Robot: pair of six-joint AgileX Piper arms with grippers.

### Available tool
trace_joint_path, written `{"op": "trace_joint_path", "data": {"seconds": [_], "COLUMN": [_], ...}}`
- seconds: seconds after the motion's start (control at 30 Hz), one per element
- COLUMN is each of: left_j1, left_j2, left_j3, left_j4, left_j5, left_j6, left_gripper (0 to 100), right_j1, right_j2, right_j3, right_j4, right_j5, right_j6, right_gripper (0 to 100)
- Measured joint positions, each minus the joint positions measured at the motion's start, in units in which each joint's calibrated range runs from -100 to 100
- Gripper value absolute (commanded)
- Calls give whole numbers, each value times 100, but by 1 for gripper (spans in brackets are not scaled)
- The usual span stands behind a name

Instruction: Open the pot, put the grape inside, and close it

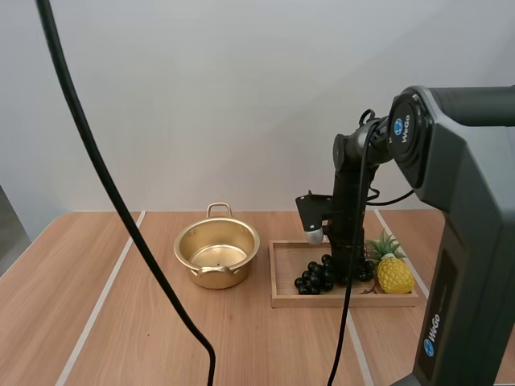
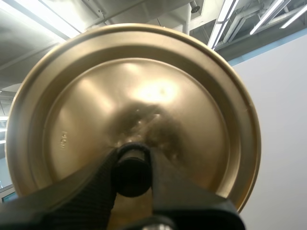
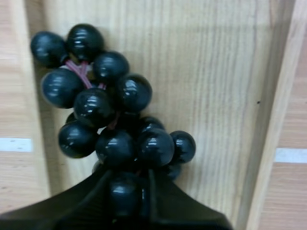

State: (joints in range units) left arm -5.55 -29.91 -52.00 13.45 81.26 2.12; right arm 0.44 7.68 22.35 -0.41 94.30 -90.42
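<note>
Pot [image 1: 211,277] of gold-coloured metal stands uncovered on the wooden table [image 1: 265,346], its two loop handles to front and back and its shiny bare bottom showing. Just beside it, to its right, lies a shallow wooden tray [image 1: 338,301]. In the tray lie a bunch of black grapes [image 1: 314,278] toward the end nearer the pot and a small yellow pineapple [image 1: 393,273] with a green crown toward the far end.

The right arm [image 1: 352,201] reaches straight down into the tray at the grapes. In the right wrist view the right gripper [image 3: 125,191] pinches one berry near the middle of the bunch between its tips, and the rest of the bunch lies on the tray floor with its reddish stems showing.

The gold lid [image 2: 134,110] is off the pot. In the left wrist view the left gripper [image 2: 133,172] is clamped on the lid's black knob [image 2: 130,160], one finger on each side.

The word "WeGo" reads on a round blue badge [image 1: 397,127] at the right arm's joint and again on the arm's near housing [image 1: 432,334]. A small stamped mark [image 2: 62,140] on the lid cannot be read.
</note>
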Motion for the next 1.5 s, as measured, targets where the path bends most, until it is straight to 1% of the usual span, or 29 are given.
{"op": "trace_joint_path", "data": {"seconds": [0.1, 0.33, 0.53, 0.7, 0.77, 0.87, 1.07, 1.27, 1.5], "left_j1": [0, 0, 0, 0, 0, 0, 0, 0, 0], "left_j2": [0, 0, 0, 0, 0, 0, 0, 0, 0], "left_j3": [0, 0, 0, 0, 0, 0, 0, 0, 0], "left_j4": [0, 0, 0, 0, 0, 0, 0, 0, 0], "left_j5": [0, 0, 0, 0, 0, 0, 0, 0, 0], "left_j6": [0, 0, 0, 0, 0, 0, 0, 0, -9], "left_gripper": [0, 0, 0, 0, 0, 0, 0, 0, 0], "right_j1": [0, 0, 0, 0, 0, 0, 9, 266, 850], "right_j2": [-328, -1647, -2392, -2817, -2918, -2984, -2998, -2998, -2863], "right_j3": [16, 30, 30, 41, 26, -259, -1168, -1847, -1946], "right_j4": [131, 638, 684, 609, 685, 970, 1893, 2362, 2492], "right_j5": [100, 68, -192, -285, -377, -342, 8, 337, 436], "right_j6": [102, 160, -36, -227, -297, -332, -332, -180, 139], "right_gripper": [0, 0, 0, 0, 0, 0, 0, 0, 0]}}
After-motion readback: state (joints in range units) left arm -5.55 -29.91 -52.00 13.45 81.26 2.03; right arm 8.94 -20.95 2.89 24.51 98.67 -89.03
